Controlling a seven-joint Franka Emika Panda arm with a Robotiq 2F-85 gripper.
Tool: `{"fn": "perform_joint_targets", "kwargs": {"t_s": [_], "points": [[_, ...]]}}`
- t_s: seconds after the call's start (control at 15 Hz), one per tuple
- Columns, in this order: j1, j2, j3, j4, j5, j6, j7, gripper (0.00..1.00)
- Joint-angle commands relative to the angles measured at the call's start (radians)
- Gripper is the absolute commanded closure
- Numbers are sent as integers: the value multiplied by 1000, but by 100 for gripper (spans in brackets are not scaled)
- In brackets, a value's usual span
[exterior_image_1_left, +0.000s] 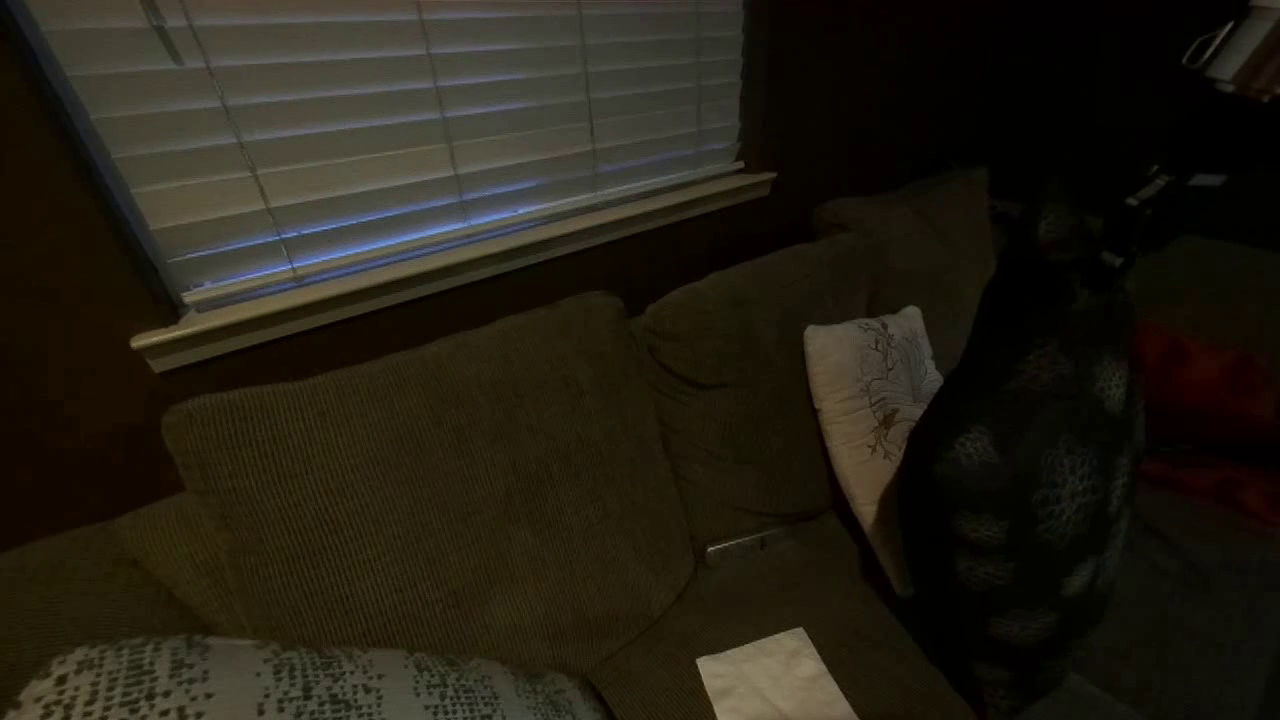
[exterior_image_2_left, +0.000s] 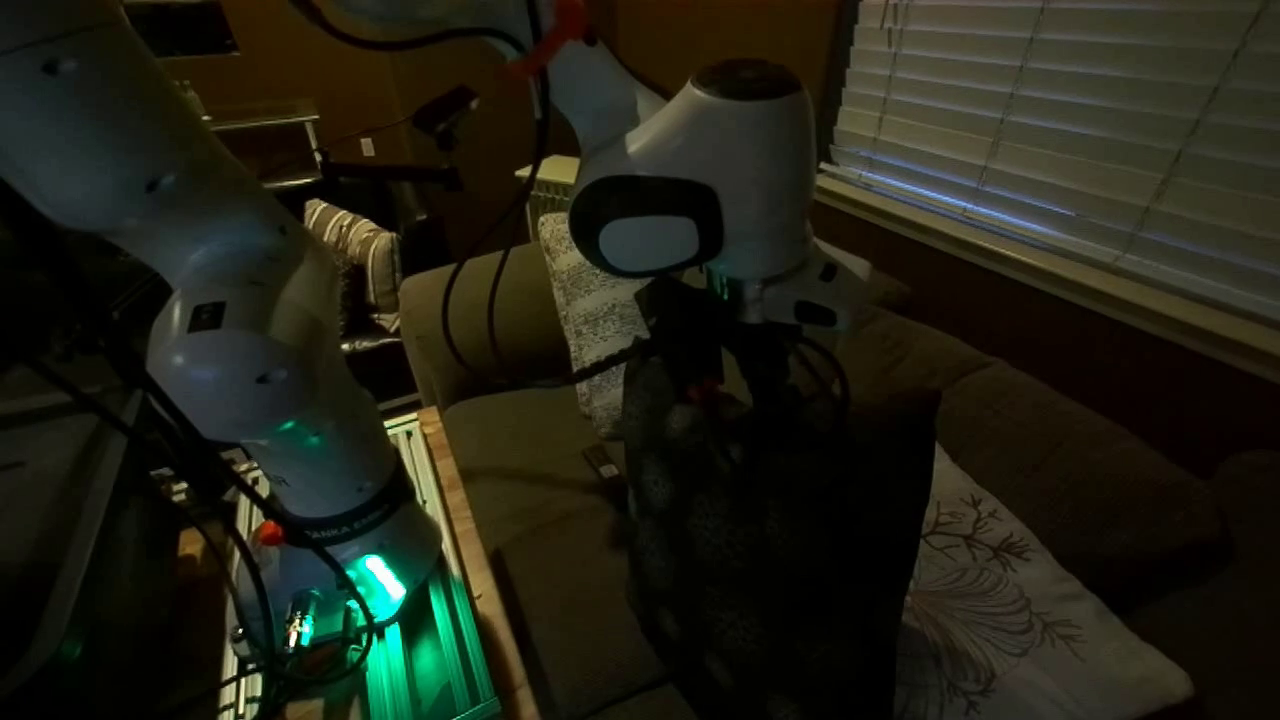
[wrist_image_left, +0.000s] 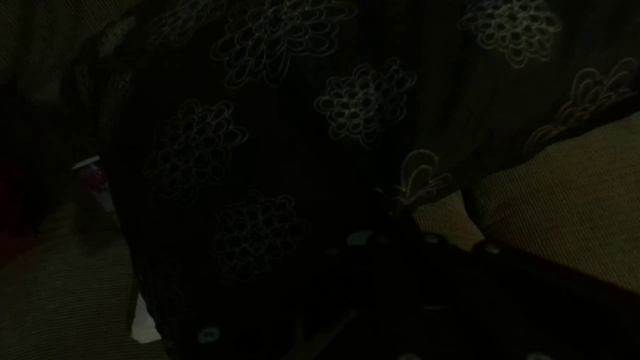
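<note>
At the couch (exterior_image_2_left: 530, 460): tool (exterior_image_2_left: 738, 400), closed, is pinching dark flowered pillow (exterior_image_2_left: 760, 560) by its top, apparently holding it upright beside white pillow (exterior_image_2_left: 1010, 600).

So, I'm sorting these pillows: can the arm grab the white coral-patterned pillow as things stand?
Probably not: the hand looks shut on the dark flower-patterned pillow, which hides part of the white coral-patterned pillow in both exterior views.
</note>
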Motion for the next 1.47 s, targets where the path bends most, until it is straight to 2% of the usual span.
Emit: {"fn": "perform_joint_targets", "kwargs": {"t_s": [0.0,0.27,0.6,0.8,0.93,1.07,1.4], "points": [[-22,15,-11,11,10,1,-27,99],[-47,64,-42,44,27,-23,-56,99],[-70,123,-76,101,73,6,-106,99],[-85,200,-79,162,100,6,-146,99],[-76,250,-110,202,119,2,-172,99],[-85,299,-127,245,159,-4,-223,99],[-109,397,-114,353,372,-2,-378,99]]}}
